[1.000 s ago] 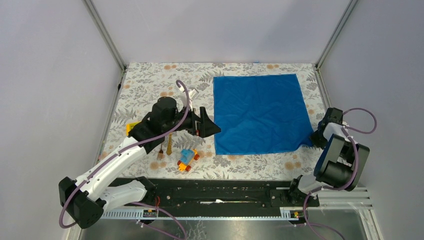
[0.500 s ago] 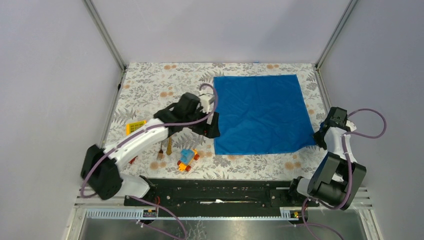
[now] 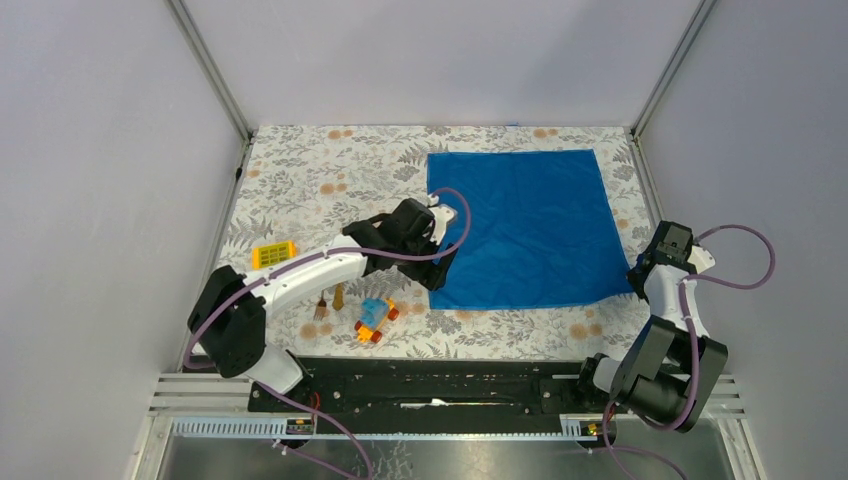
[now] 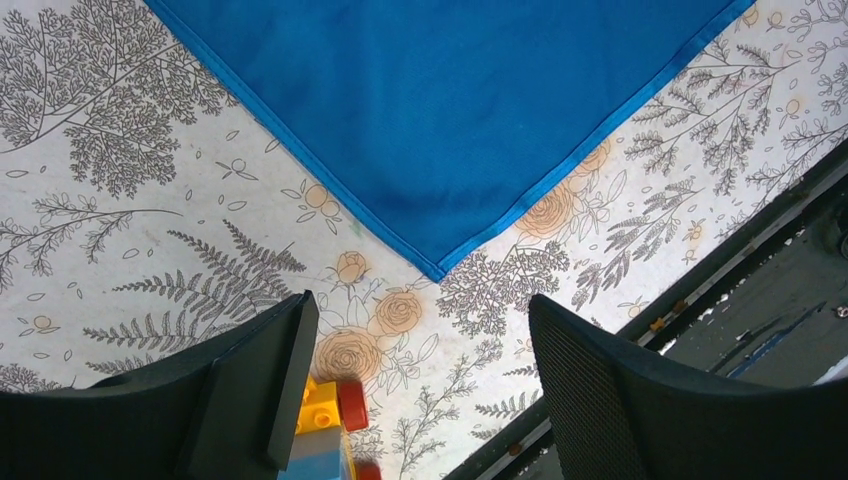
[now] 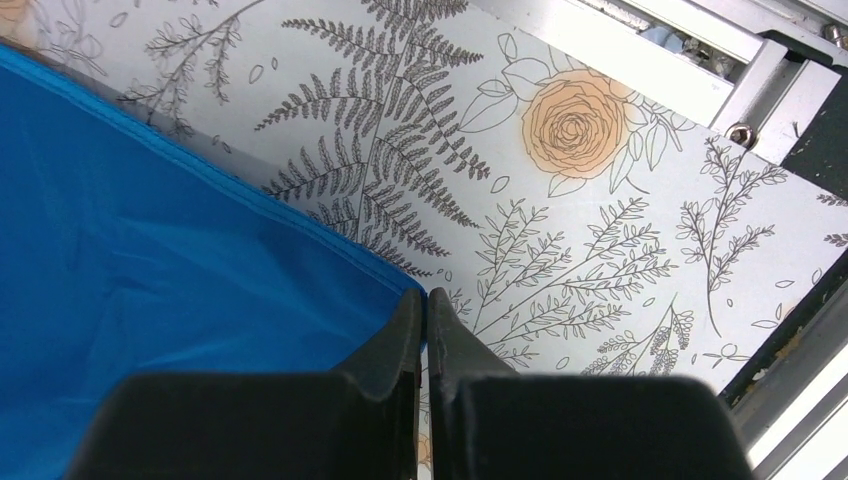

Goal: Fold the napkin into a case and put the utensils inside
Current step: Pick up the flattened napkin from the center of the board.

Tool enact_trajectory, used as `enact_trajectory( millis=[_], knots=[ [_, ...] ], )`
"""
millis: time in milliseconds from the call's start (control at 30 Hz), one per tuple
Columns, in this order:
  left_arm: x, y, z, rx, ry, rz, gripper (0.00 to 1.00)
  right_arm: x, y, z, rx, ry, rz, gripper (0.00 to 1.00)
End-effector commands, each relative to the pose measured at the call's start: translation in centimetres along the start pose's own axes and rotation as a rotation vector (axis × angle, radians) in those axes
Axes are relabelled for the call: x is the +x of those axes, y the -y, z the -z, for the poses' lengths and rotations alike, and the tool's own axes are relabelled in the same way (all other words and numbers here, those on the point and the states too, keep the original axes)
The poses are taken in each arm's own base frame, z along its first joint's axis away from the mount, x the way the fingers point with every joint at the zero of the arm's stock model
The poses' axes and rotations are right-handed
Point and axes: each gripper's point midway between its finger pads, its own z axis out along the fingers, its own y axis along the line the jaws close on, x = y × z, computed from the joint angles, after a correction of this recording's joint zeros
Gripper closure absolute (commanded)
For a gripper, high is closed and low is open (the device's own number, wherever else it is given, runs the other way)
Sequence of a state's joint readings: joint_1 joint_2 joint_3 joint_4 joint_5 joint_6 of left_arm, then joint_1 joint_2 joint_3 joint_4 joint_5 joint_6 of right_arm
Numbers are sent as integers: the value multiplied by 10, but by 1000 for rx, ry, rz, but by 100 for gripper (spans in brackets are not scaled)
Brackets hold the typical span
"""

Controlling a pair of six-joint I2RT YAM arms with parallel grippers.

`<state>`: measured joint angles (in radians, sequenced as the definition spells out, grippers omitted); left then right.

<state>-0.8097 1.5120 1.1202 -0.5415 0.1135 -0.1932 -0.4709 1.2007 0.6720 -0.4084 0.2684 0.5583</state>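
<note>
**Barely started: napkin flat, utensils untouched**

So far I count nothing of the fold as done. The napkin (image 3: 520, 225) lies spread in one flat layer on the desk (image 3: 300, 170), filling its far-right part, with no crease in it. My left fingers (image 4: 260, 390) are spread wide and hang just above the napkin's near-left corner, which sits between them in the left wrist view. They hold nothing. My right fingers (image 5: 395, 350) are pressed together at the near-right corner. The blue hem runs right into their tips and looks slightly raised, so I judge they are pinching it.

The fork (image 3: 322, 308) and knife (image 3: 339, 297) lie side by side near the desk's near-left part, well apart from the cloth, beside a toy car (image 3: 374, 318). Left to do, as I read it: grip the left corner, make every fold, then load both utensils.
</note>
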Motion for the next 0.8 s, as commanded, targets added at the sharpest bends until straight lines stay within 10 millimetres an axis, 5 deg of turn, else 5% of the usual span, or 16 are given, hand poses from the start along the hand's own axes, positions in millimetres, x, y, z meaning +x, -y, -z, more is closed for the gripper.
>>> enact_trajectory(
  millis=[0, 133, 300, 433, 633, 767],
  knots=[
    [-10, -8, -8, -41, 18, -14, 20, -8, 0, -3, 28, 27, 3, 100],
    [9, -15, -29, -91, -109, 82, 35, -8, -4, -1, 1, 32, -5, 100],
    [19, -4, -49, -99, -91, 301, 35, -8, -8, -1, -20, 25, -9, 100],
    [28, -32, -51, -314, -76, 467, 39, -5, -9, -2, -31, 17, -11, 100],
    [33, 8, -62, -181, -96, 906, 34, -4, -13, -2, -51, 19, -19, 100],
    [53, -3, -60, -397, -193, 1070, 36, -3, -13, -2, -57, 16, -20, 100]
  ],
)
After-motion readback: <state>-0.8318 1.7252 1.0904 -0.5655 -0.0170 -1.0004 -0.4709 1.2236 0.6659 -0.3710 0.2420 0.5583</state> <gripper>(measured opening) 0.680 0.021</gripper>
